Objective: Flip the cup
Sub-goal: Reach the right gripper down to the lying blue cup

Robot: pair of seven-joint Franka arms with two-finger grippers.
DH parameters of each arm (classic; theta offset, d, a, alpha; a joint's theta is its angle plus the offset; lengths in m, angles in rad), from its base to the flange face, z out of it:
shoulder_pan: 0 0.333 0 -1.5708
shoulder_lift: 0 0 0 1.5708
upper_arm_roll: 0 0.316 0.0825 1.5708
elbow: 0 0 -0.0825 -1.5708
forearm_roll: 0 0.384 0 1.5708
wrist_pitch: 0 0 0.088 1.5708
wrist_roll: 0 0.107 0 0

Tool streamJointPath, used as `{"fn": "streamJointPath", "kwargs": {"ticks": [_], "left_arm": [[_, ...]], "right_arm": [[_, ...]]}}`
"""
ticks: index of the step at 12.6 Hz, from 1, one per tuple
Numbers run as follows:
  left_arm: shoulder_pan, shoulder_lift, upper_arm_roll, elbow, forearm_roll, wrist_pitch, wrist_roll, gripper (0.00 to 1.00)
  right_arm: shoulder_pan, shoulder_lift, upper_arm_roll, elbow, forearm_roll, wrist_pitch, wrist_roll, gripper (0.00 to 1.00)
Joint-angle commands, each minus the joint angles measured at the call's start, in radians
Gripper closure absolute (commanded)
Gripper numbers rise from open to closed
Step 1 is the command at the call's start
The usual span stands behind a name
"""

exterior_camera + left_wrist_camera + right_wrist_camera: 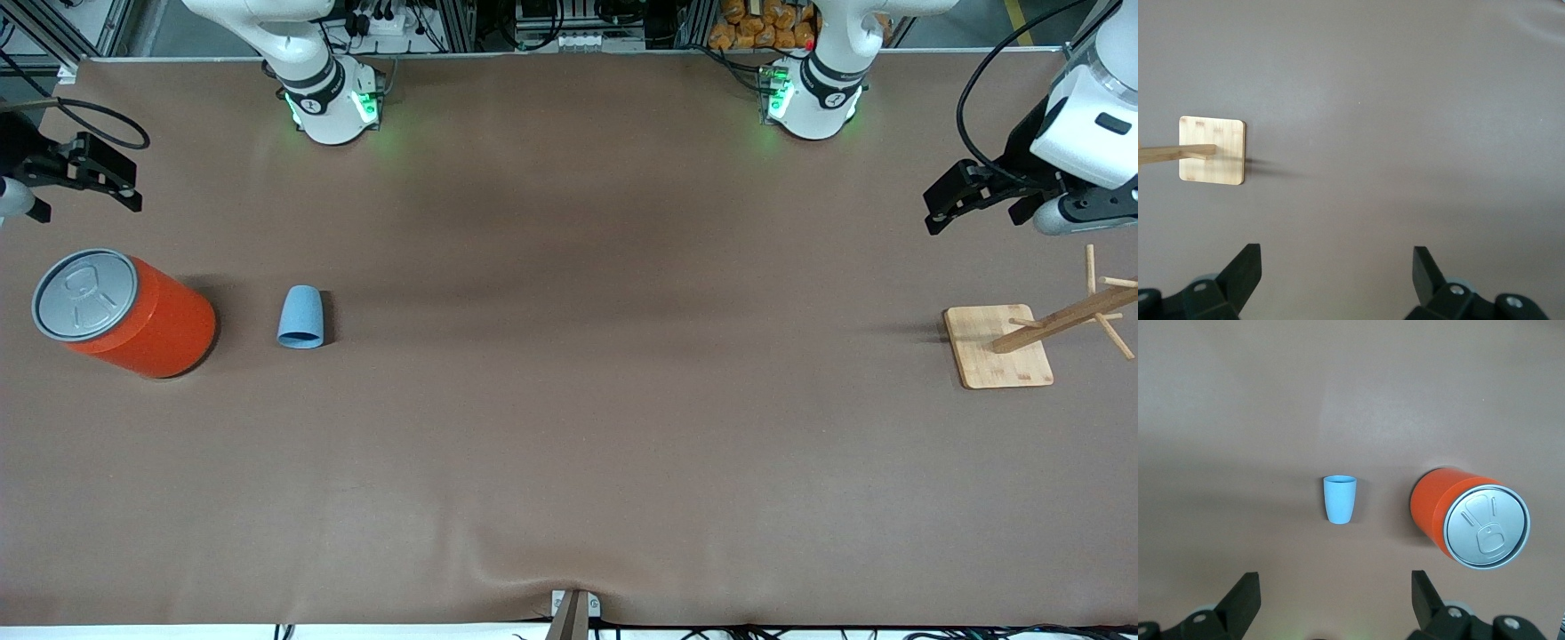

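Front view shows the cup (pixel 301 317) lying on its side on the table (pixel 569 427) beside the orange can (pixel 133 316). Right gripper (pixel 111 182) and left gripper (pixel 951 200) hover with fingers spread, holding nothing.

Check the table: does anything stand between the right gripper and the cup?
Nothing visible does. The right gripper hangs open over bare table; the cup lies apart from the orange can, which sits beside it, not between.

even overhead light, soft shadows, sharp focus.
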Motion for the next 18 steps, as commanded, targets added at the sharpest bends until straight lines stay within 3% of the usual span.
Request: {"fn": "streamJointPath", "kwargs": {"ticks": [1, 3, 10, 16, 18], "left_arm": [[0.004, 0.003, -0.004, 0.018, 0.008, -0.005, 0.005, 0.00], [0.004, 0.003, -0.002, 0.018, 0.008, -0.007, 0.003, 0.00], [0.007, 0.003, 0.000, -0.011, 0.007, -0.021, 0.017, 0.00], [0.000, 0.032, 0.000, -0.040, -0.029, 0.025, 0.016, 0.00], [0.007, 0.065, -0.005, -0.043, -0.030, 0.063, 0.016, 0.00]], "right_arm": [[-0.024, 0.042, 0.015, 0.020, -0.004, -0.015, -0.009, 0.00], [-0.007, 0.132, 0.015, 0.027, -0.024, -0.015, -0.013, 0.00], [-0.007, 0.174, 0.015, -0.020, -0.013, -0.049, -0.008, 0.00], [-0.004, 0.174, 0.015, -0.348, 0.105, 0.130, 0.191, 0.00], [-0.001, 0.160, 0.015, -0.513, 0.105, 0.289, 0.191, 0.00]]}}
